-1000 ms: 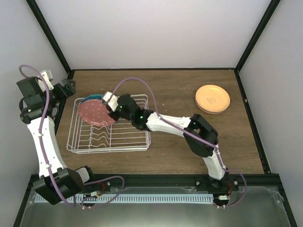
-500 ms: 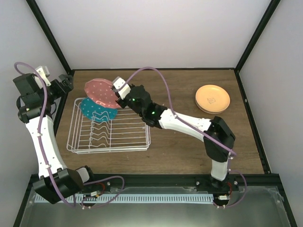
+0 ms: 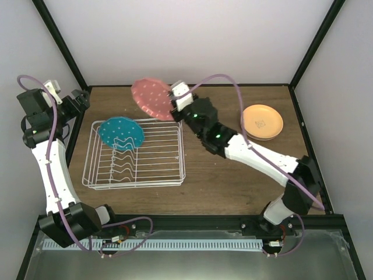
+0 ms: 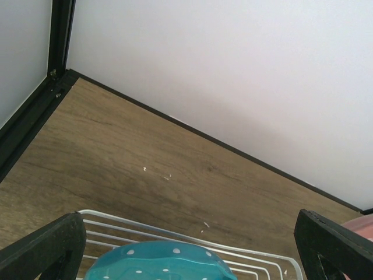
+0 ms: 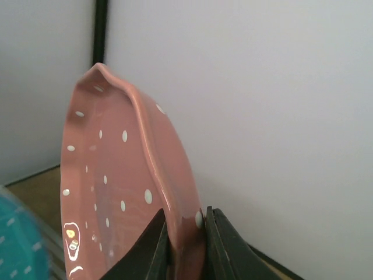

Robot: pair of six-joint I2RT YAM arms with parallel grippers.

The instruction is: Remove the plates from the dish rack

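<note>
My right tool (image 3: 175, 100) pinched the salmon-red plate (image 3: 150, 98) by its rim, upper centre. My left tool (image 3: 78, 100) gaped wide, upper left. The teal plate (image 3: 120, 133) stood in the dish rack (image 3: 169, 169).

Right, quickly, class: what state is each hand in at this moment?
Left hand: open, holding nothing.
Right hand: closed on the rim of the salmon-red dotted plate.

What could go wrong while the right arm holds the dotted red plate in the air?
1. The right gripper pinches the salmon-red dotted plate only at its rim, clear of the dish rack; it might slip and break on the table.
2. Set down hard on the orange-yellow plate, it could chip.
</note>
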